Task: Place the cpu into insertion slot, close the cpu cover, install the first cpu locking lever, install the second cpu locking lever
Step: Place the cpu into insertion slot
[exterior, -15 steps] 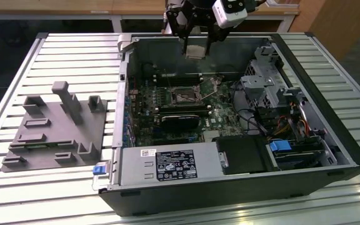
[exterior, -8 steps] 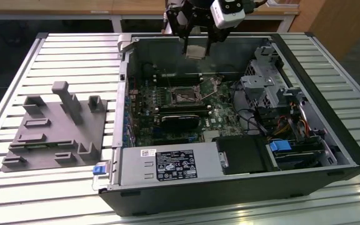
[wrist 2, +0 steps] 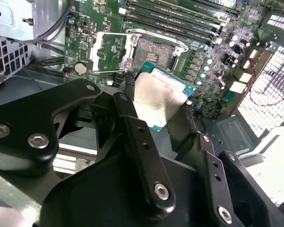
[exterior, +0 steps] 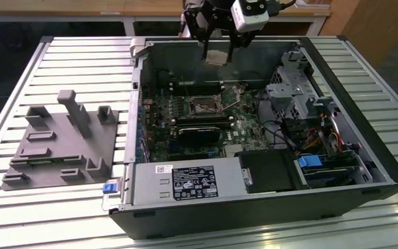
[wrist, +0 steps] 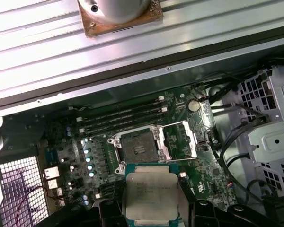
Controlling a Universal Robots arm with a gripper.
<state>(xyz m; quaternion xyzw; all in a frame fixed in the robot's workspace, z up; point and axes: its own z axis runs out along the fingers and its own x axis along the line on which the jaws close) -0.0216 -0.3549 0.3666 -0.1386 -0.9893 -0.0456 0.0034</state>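
Upper middle of the exterior view: the gripper (exterior: 217, 54), hanging over the far side of the open computer case (exterior: 254, 218), jaws clenched on the cpu (exterior: 215, 57), one finger against each of two opposite edges. Chip held roughly level in the air, touching nothing but the fingers, well apart from the insertion slot (exterior: 202, 108) near the centre of that frame. Just below the slot there, a black heatsink block (exterior: 199, 136); lower middle, the grey power supply (exterior: 185, 181); at the exterior view's left, a grey moulded fixture (exterior: 60, 145) resting on the slatted table (exterior: 60, 57). In the first wrist view, the same grasp from overhead: the cpu (wrist: 150, 196) with pale silvery top upward and a thin green border, black fingers (wrist: 188, 208) pressed to its sides, the insertion slot (wrist: 136, 150) uncovered, dark contact field bare inside the thin metal rim. Beside the slot, the cpu cover (wrist: 191, 141) swung open on the side toward the coin battery (wrist: 194, 105), green board visible through its cut-out middle. Between slot and case wall, long black memory slots (wrist: 123, 116). In the second wrist view, the cpu (wrist 2: 161, 101) gripped between the dark fingers (wrist 2: 132, 127), the insertion slot (wrist 2: 156, 53) beyond it, the open cpu cover (wrist 2: 98, 52) alongside, a thin wire lever (wrist 2: 97, 72) stretched along the cover's edge.
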